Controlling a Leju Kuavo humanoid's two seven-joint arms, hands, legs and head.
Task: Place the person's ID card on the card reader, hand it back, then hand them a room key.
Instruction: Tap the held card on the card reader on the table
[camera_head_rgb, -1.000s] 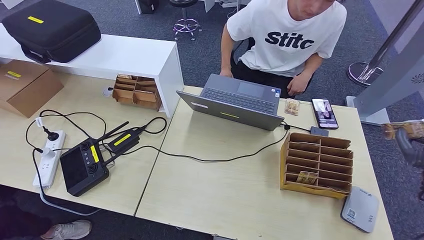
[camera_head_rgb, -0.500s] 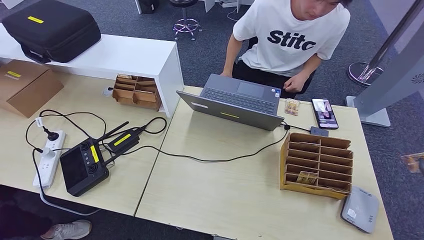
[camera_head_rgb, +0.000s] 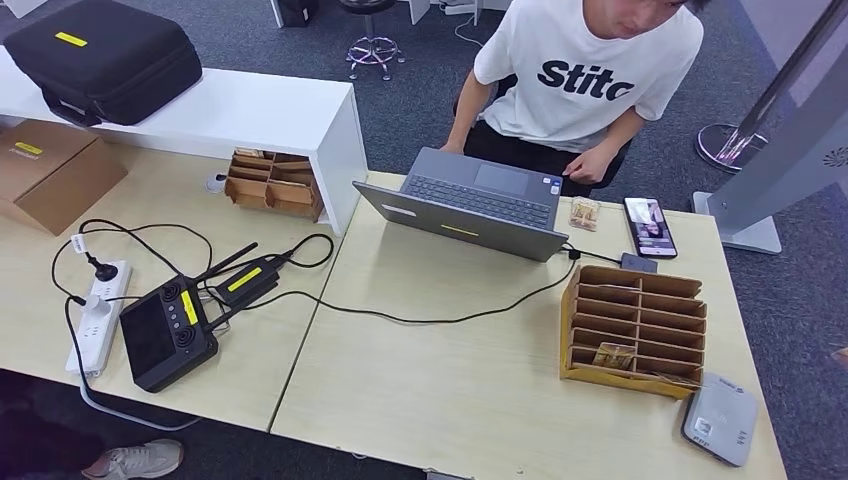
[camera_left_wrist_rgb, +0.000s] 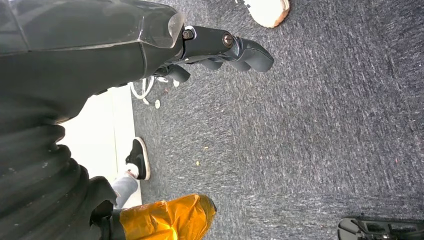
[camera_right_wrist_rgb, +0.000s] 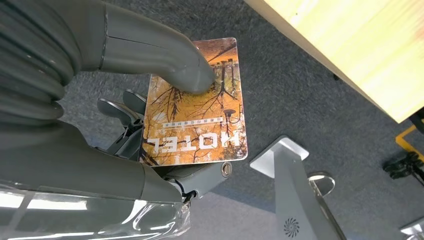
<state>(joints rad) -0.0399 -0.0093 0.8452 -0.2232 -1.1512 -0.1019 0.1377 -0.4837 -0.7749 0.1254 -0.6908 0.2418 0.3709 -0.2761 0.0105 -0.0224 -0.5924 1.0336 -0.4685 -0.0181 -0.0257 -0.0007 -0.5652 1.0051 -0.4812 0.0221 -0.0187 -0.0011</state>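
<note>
Right hand (camera_right_wrist_rgb: 165, 125) w/ room key (camera_right_wrist_rgb: 196, 107) has dropped off past the worktop (camera_head_rgb: 500, 400) edge, thumb pinning the card flat on fingers so it won't slip; left hand (camera_left_wrist_rgb: 220, 47) hangs empty, fingers loosely curled, over carpet.

Room key (camera_right_wrist_rgb: 197, 117) orange, dark tree pattern; card reader (camera_head_rgb: 720, 418) grey; person's shirt (camera_head_rgb: 590, 70) white.

"HOTEL" on orange room key card (camera_right_wrist_rgb: 197, 120); "Stitc" on person's white T-shirt (camera_head_rgb: 590, 75).
</note>
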